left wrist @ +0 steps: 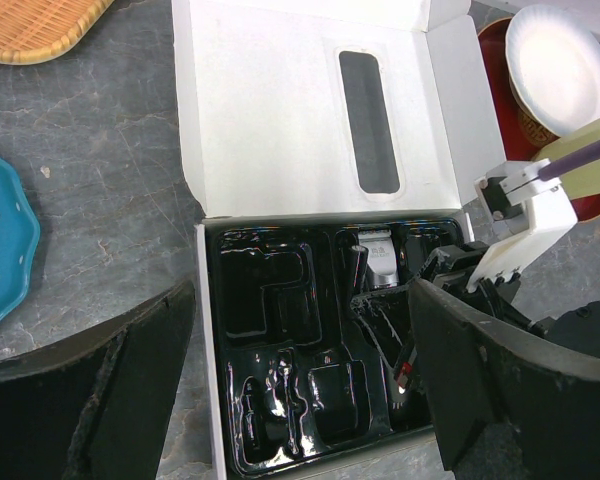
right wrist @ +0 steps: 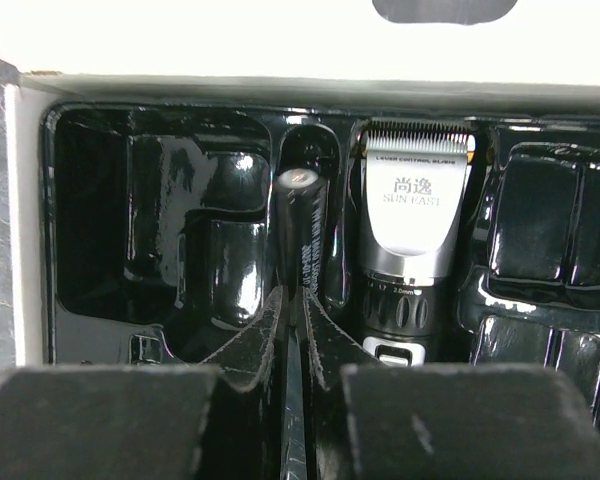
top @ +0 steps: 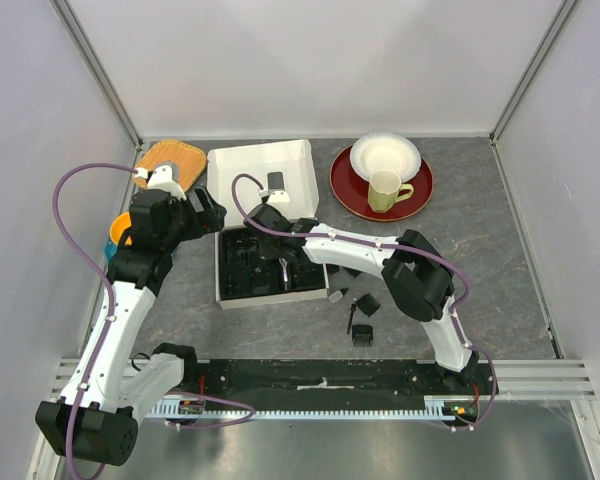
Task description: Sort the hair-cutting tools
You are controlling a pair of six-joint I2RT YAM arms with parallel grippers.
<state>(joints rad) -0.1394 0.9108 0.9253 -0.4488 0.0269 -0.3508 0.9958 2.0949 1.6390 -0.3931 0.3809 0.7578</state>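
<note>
— What lies closest to us?
— Several small black plastic comb attachments are loose on the grey table, near our bases and outside the box. They are not yet sorted.
— And our right gripper?
— It is shut on nothing, with the black cleaning brush just beyond its tips, over the glossy black moulded tray. The brush points along the narrow channel just beside the black and silver electric hair clipper, which lies in its own slot.
— So we judge that the step is to seat the brush. How do we do it well?
— We keep it parallel to the channel and go down straight. We do not touch the clipper, and we stop only when the brush rests on the bottom.
— And the left gripper?
— Its jaws are spread wide and hold nothing, above the tray. Behind is the white cardboard box lid.
</note>
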